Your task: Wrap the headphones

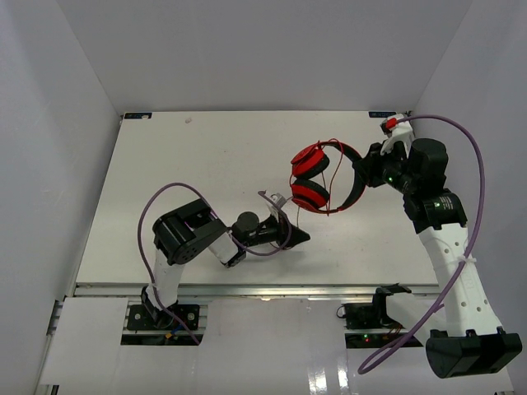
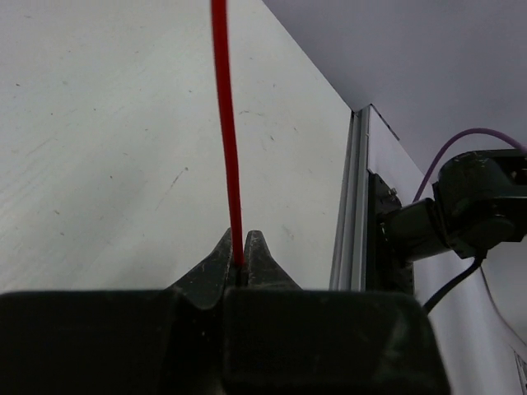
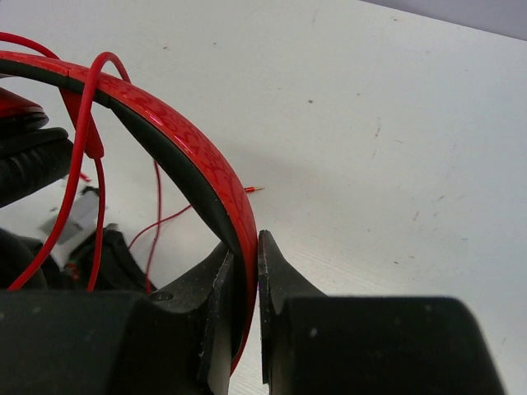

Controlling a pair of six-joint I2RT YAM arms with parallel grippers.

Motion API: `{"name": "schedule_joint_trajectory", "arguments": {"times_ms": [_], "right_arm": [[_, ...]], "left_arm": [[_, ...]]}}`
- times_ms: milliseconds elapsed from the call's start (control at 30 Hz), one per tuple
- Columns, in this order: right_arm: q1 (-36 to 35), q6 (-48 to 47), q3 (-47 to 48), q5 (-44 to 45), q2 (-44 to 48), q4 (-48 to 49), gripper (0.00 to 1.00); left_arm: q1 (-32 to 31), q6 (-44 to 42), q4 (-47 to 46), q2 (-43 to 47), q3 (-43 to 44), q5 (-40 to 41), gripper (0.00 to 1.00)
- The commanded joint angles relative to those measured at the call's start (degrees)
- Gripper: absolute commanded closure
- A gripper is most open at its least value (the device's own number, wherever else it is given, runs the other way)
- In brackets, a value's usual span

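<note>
Near the middle of the worktop (image 1: 165, 164), the left gripper (image 2: 240, 262) is clamped on the thin red cable (image 2: 222, 123), which is barely traceable from above. Toward the far right corner, the right gripper (image 3: 247, 271) pinches the headphones (image 1: 313, 177) by the headband (image 3: 189, 156). The earcups (image 1: 310, 162) sit to its left and are cut off in the close view.

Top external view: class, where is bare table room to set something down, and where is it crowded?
Bare: the table at far left, between its back edge and the left arm; also the near strip between left gripper and right arm. Crowded: centre-right, where the right gripper holds the headphones, their cable pinched by the left gripper.
</note>
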State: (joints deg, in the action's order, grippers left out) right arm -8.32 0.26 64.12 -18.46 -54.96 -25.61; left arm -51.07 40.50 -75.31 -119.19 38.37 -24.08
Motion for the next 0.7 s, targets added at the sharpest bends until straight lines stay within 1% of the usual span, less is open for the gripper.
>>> {"name": "schedule_joint_trajectory", "arguments": {"times_ms": [0, 133, 233, 333, 400, 533, 633, 667], "right_arm": [[0.37, 1.05, 2.91, 4.72, -0.42, 4.65, 0.92], [0.67, 5.9, 4.03, 7.74, -2.13, 5.51, 0.92], [0.67, 8.84, 4.9, 13.13, -4.57, 6.07, 0.92], [0.67, 11.69, 4.97, 22.23, -5.99, 7.18, 0.92], [0.67, 14.53, 3.68, 27.9, -6.39, 8.99, 0.92], [0.67, 16.43, -1.22, 30.73, -5.44, 14.46, 0.92], [0.59, 17.1, -3.71, 31.39, -6.06, 16.89, 0.92], [0.58, 16.03, -4.29, 32.3, -6.33, 17.65, 0.92]], "left_arm": [[0.09, -1.46, -5.11, 8.05, -4.53, 1.44, 1.0], [-1.38, 1.47, -3.81, 5.76, -2.79, -2.16, 1.0], [-3.3, 2.12, -1.08, 4.82, -1.02, -2.54, 1.0], [-5.07, 2.04, 0.8, 6.04, -1.28, -1.59, 1.0], [-6.23, 2.04, 2.87, 8.95, -2.59, -0.61, 1.0], [-8.09, 0.54, 10.45, 13.48, -3.05, 0.19, 1.0], [-9.41, -1.72, 21.14, 16.68, -0.14, 0.18, 1.0], [-9.59, -3.01, 23.59, 17.28, 0.7, 0.19, 1.0]]}}
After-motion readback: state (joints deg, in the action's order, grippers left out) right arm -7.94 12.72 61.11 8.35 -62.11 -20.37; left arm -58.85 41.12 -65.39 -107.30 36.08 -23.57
